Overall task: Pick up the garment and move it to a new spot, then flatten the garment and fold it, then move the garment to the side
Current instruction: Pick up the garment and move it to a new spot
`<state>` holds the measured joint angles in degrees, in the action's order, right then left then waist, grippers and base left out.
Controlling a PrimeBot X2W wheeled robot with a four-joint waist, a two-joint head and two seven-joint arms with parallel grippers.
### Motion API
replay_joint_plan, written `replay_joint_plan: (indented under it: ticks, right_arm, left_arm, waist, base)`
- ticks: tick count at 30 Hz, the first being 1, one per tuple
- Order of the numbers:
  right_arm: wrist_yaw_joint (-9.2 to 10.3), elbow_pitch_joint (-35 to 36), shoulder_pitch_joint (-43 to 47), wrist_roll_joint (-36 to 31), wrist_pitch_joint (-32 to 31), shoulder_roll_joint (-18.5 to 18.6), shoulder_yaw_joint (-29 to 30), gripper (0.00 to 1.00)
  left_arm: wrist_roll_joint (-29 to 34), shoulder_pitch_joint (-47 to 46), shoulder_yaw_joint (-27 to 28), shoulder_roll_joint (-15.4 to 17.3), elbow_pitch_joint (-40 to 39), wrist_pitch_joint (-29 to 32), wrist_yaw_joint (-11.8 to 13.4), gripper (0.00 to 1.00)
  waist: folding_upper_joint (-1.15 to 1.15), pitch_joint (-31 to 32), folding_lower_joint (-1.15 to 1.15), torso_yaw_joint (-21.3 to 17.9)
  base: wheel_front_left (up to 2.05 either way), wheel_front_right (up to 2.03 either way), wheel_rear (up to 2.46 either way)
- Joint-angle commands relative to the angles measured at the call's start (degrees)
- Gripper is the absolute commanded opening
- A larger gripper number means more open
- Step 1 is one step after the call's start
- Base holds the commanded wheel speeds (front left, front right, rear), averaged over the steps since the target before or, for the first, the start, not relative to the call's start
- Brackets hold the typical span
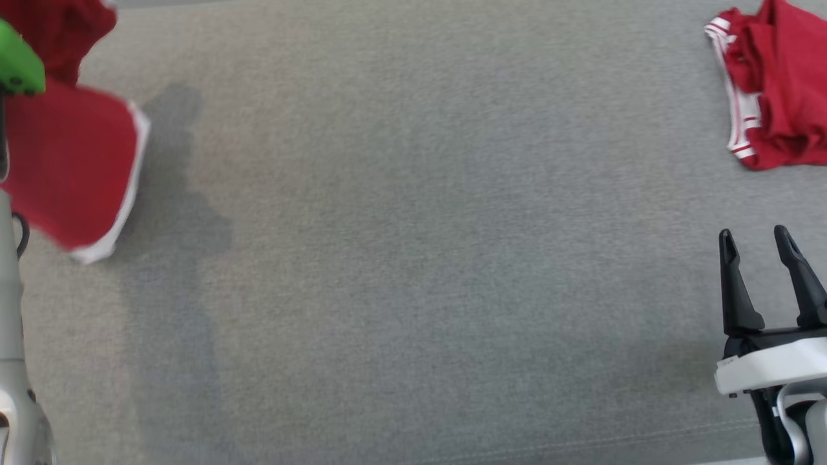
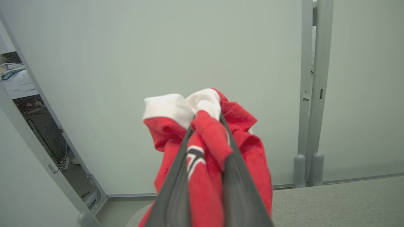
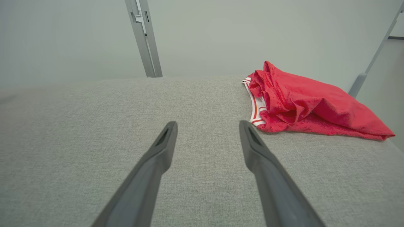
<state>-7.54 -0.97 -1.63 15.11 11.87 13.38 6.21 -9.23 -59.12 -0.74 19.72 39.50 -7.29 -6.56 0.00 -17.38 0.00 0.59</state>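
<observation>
Hanging from the left tool (image 2: 206, 119), which is clamped on a bunched white-trimmed edge, the red garment (image 1: 71, 168) is clear of the counter (image 1: 413, 258) at its left end. Cloth looks soft, light and floppy, likely to twist, so a second hold on a hem corner seems best. The right tool (image 1: 756, 242) hovers, fingers apart. A second red garment (image 1: 782, 97) lies heaped far right.

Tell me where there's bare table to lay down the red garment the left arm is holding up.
The middle of the grey table is bare, between the held garment in the left fingers and the open right fingers at the near right. The far right corner is crowded: a crumpled garment lies there.
</observation>
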Motion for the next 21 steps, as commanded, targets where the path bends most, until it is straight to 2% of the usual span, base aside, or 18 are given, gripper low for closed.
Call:
replay_joint_plan:
  ticks: [1,6,11,17,21]
  right_arm:
    - [0.10,-0.67,-0.59,0.14,0.64,-0.41,-0.12,1.00]
    - [0.11,-3.09,-1.25,0.51,1.87,-1.80,-0.72,1.00]
    - [0.10,-5.13,-2.61,0.68,2.61,-2.96,-1.26,1.00]
    - [0.10,-7.04,-3.93,1.10,3.23,-3.96,-1.92,1.00]
    - [0.10,-7.95,-4.59,1.37,3.33,-4.25,-2.02,1.00]
  left_arm:
    - [0.78,-1.30,-0.78,-0.37,-2.34,1.12,-0.25,0.00]
    - [-1.11,-3.72,-4.24,-3.56,-11.84,6.37,-0.55,0.00]
    - [-2.63,-6.08,-8.38,-6.91,-17.67,9.90,-0.82,0.00]
    - [-3.25,-7.59,-13.46,-11.24,-18.08,10.83,-0.83,0.00]
    - [-3.70,-4.88,-16.71,-13.81,-17.05,9.48,-0.88,0.00]
  waist:
    - [0.00,3.50,0.00,-4.53]
    - [0.00,4.47,0.00,-9.19]
    - [0.00,4.12,0.00,-13.29]
    - [0.00,2.77,0.00,-16.70]
    - [0.00,2.28,0.00,-17.62]
  base:
    - [0.00,0.00,0.00]
    - [0.00,0.00,0.00]
    - [0.00,0.00,0.00]
    - [0.00,0.00,0.00]
    - [0.00,0.00,0.00]
